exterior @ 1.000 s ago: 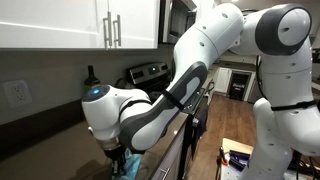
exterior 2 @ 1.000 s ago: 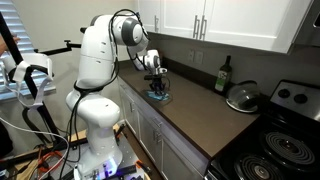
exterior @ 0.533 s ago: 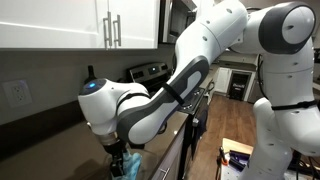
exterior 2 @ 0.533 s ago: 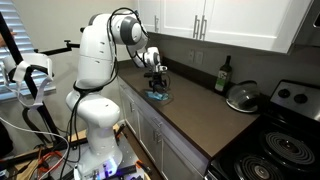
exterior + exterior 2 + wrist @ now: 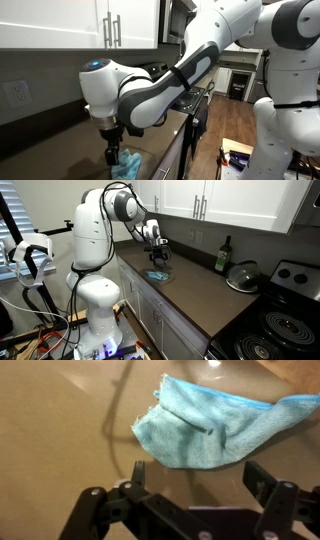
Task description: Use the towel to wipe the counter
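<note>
A light blue towel [image 5: 210,430] lies crumpled on the brown counter [image 5: 60,440], filling the upper right of the wrist view. My gripper [image 5: 197,472] hangs open just above its near edge, with nothing between the fingers. In both exterior views the gripper [image 5: 158,252] [image 5: 113,155] is raised a short way over the towel [image 5: 157,276] [image 5: 126,165], clear of it. The towel sits near the counter's front edge [image 5: 170,305].
A dark wine bottle [image 5: 223,255] stands by the back wall. Further along the counter is a pan with a lid [image 5: 243,277], then a stove [image 5: 285,310]. White cabinets [image 5: 210,205] hang overhead.
The jaws have opened and let go of the towel. The gripper has risen off the counter, leaving the towel lying where it was.
</note>
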Robot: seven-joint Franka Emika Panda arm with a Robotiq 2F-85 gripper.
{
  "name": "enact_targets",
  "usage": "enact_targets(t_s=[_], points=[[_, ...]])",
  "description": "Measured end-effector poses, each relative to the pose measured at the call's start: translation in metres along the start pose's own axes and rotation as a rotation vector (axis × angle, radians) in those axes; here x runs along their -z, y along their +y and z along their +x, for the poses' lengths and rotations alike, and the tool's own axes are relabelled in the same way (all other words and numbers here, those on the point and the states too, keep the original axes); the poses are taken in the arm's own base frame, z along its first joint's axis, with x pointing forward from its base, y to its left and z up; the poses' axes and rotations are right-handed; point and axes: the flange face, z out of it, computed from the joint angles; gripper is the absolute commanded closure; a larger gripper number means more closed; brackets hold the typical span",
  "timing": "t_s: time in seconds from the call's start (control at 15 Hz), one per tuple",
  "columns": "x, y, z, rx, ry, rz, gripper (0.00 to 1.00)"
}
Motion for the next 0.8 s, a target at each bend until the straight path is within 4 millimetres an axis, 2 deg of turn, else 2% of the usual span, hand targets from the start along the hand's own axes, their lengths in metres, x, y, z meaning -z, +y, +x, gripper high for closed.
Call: enact_targets(t_s=[0.47, 0.8], points=[[0.052, 0.029, -0.004, -0.097, 0.14, 0.031, 0.0], [0.066, 0.044, -0.014, -0.139, 0.183, 0.031, 0.0]])
